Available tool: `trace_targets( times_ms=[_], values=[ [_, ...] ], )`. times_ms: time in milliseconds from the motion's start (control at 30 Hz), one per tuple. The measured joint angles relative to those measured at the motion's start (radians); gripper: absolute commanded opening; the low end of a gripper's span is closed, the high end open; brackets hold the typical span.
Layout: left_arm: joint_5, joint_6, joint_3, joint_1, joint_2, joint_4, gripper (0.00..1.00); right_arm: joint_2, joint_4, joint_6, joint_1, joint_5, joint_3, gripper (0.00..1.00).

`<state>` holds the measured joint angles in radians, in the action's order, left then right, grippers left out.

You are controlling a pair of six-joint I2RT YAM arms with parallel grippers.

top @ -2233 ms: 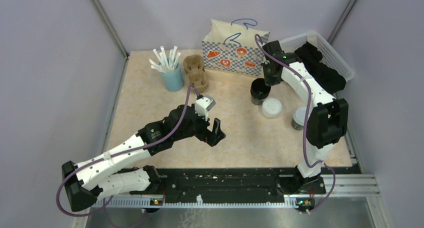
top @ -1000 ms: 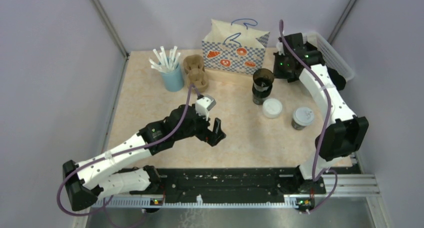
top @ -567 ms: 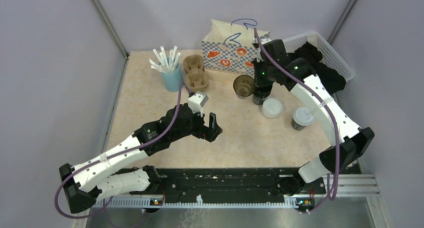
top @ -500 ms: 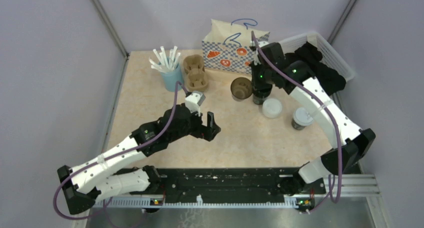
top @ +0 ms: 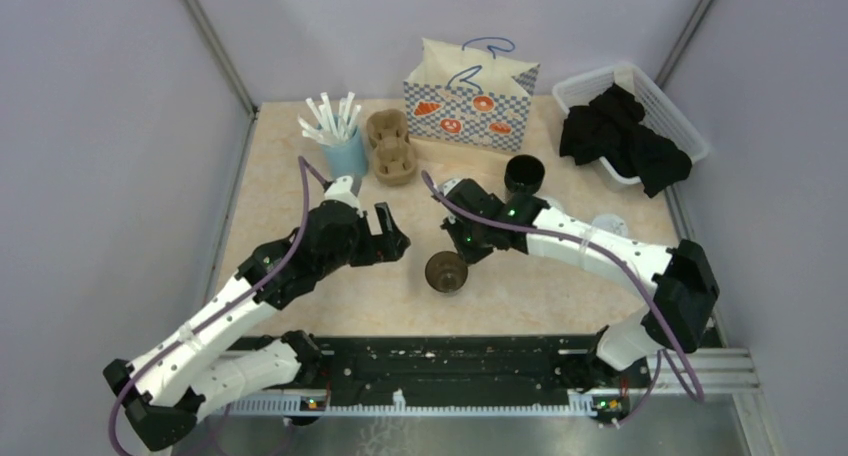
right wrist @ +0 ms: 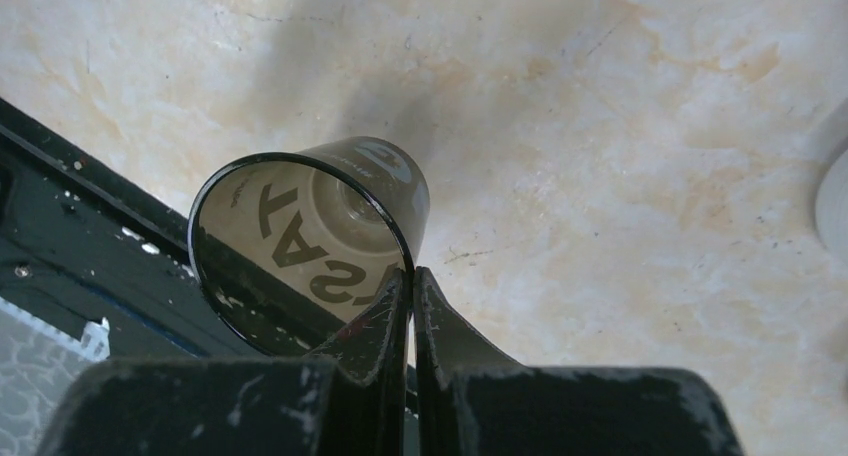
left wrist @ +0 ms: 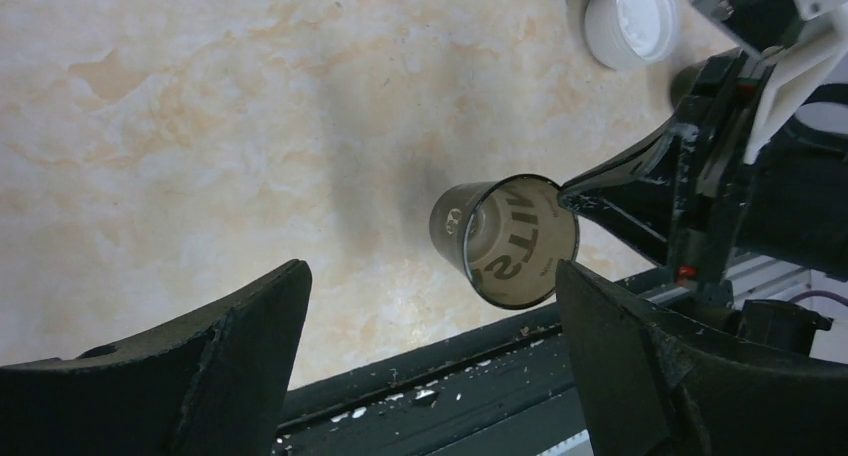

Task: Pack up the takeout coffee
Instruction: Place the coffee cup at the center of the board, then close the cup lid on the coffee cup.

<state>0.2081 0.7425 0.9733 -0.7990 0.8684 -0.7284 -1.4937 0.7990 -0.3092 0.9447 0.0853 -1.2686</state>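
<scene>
A lidless see-through brown plastic cup hangs tilted over the table's near middle. My right gripper [top: 458, 253] is shut on its rim. The right wrist view shows the cup [right wrist: 300, 236] with one finger inside the wall and one outside, the right gripper [right wrist: 411, 274] pinching it. My left gripper [top: 385, 238] is open just left of it. In the left wrist view the cup [left wrist: 505, 238] lies ahead, between the wide fingers of the left gripper [left wrist: 430, 271]. A second open cup [top: 524, 173] stands behind. A loose white lid [left wrist: 630, 21] lies beyond.
A brown pulp cup carrier [top: 392, 146] and a light-blue cup of white straws [top: 345, 156] stand at the back left. A patterned paper bag [top: 470, 101] stands at the back centre. A white basket [top: 690, 136] holding black cloth sits at the back right. A white-lidded cup [top: 607, 221] peeks past the right arm.
My right arm has lifted one brown cup off the cup at the back and swung it forward and left to the near middle. My left arm drew back to the left, still open.
</scene>
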Motion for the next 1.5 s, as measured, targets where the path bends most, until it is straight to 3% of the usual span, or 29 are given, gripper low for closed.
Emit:
trace_targets(
  times_ms=[300,467,600,733,833,933,1033,1200,1500],
  values=[
    [-0.071,0.06,-0.084,0.014,-0.066,-0.003,0.99,-0.01,-0.059,-0.037,0.057,0.025,0.075,0.0],
    [-0.098,0.068,-0.099,0.015,-0.068,-0.002,0.99,-0.011,-0.059,-0.061,0.068,0.031,0.077,0.31],
    [-0.118,0.066,-0.099,0.015,-0.068,0.003,0.99,-0.01,-0.039,-0.072,0.066,0.041,0.068,0.39],
    [-0.13,0.063,-0.099,0.015,-0.068,0.003,0.99,0.036,-0.002,-0.07,-0.014,0.024,0.035,0.44],
    [-0.138,0.056,-0.099,0.015,-0.068,0.005,0.99,0.119,0.002,-0.056,-0.211,-0.015,0.034,0.49],
    [-0.143,0.047,-0.099,0.015,-0.068,0.014,0.99,0.156,-0.004,-0.013,-0.445,-0.036,0.034,0.47],
    [-0.146,0.035,-0.099,0.015,-0.064,0.026,0.99,0.121,-0.008,0.04,-0.578,-0.069,0.04,0.42],
    [-0.159,0.009,-0.091,0.016,-0.03,0.029,0.99,0.011,-0.056,0.107,-0.655,-0.148,0.078,0.32],
    [-0.168,-0.024,-0.075,0.021,-0.006,0.029,0.99,-0.078,-0.136,0.161,-0.666,-0.208,0.125,0.21]
  ],
)
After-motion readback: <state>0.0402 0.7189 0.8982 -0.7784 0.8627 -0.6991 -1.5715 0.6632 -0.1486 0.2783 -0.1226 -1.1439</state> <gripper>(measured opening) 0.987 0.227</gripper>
